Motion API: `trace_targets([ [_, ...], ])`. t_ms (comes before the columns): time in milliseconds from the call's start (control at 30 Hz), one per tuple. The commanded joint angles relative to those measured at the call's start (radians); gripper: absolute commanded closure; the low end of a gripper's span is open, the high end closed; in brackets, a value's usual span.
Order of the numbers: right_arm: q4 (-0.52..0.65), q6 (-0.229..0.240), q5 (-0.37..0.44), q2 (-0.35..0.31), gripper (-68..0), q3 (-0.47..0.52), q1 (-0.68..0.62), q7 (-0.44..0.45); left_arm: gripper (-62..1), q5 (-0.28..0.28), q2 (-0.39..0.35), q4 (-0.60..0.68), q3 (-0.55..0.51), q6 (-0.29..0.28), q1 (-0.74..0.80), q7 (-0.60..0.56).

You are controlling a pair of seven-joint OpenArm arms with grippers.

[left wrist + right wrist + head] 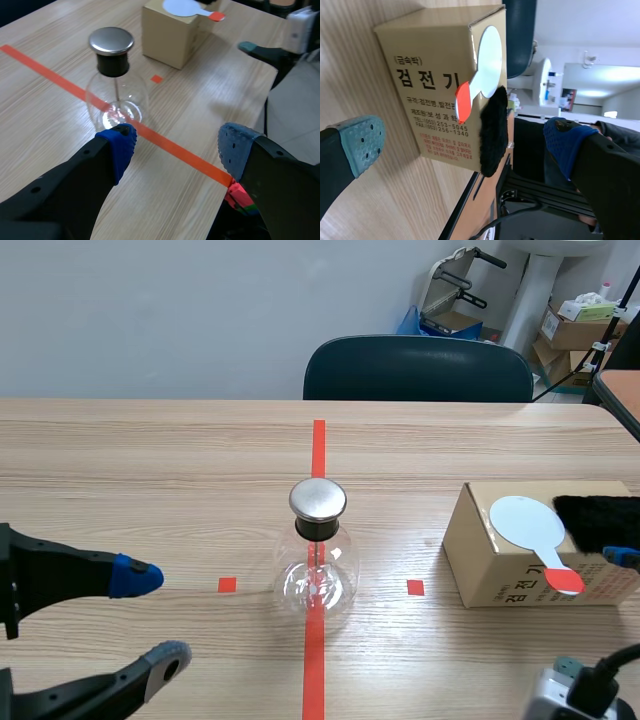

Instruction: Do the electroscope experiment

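Electroscope flask (pixel 317 560) sits mid-counter (pixel 140 470) on the tape line, cap up, prob. so you can reach it from either side; white paddle (pixel 530 525) & black fur (pixel 600 522) lie atop the box (pixel 480 565), raised for easy pickup. Left end effector (pixel 155 620) low, half open, aimed at flask; right end effector (pixel 464 144) wide, rolled sideways, facing box.

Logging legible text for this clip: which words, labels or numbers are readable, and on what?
"(금속박)": small black print on the side of the cardboard box.
"검전기": large black print under it, same side.
Smaller black lines next: one too small to read, then contact numbers, not copied.
Red fine print: blurred, unreadable.
No text on the glass flask, white paddle or black fur.
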State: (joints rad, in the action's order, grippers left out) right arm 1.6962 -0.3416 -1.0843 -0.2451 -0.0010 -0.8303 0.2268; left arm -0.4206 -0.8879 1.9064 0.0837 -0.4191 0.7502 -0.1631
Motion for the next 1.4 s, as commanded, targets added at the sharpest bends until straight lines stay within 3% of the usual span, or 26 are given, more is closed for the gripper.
trace_targets([
  [0,-0.009,-0.027,0.003,-0.015,-67.9,0.006,0.036,-0.002,-37.5,-0.016,-0.014,0.045,0.014,-0.016,0.001,-0.028],
  [167,-0.097,-0.037,-0.002,-0.015,-67.9,0.006,0.107,0.010,-37.5,-0.055,-0.069,0.085,0.055,-0.026,0.001,-0.030],
  [500,-0.195,-0.037,-0.016,-0.015,-67.9,0.006,0.217,0.093,-37.5,-0.060,-0.141,0.157,0.100,-0.033,0.001,-0.027],
  [833,-0.280,-0.037,-0.049,-0.015,-67.9,0.007,0.295,0.184,-37.5,-0.063,-0.145,0.163,0.109,-0.046,0.001,-0.023],
  [1200,-0.291,-0.040,-0.061,-0.015,-67.9,0.024,0.301,0.191,-37.5,-0.062,-0.143,0.163,0.109,-0.046,0.000,-0.021],
  [1367,-0.291,-0.040,-0.060,-0.015,-56.2,0.036,0.301,0.187,-37.5,-0.063,-0.143,0.163,0.109,-0.045,0.000,-0.022],
])
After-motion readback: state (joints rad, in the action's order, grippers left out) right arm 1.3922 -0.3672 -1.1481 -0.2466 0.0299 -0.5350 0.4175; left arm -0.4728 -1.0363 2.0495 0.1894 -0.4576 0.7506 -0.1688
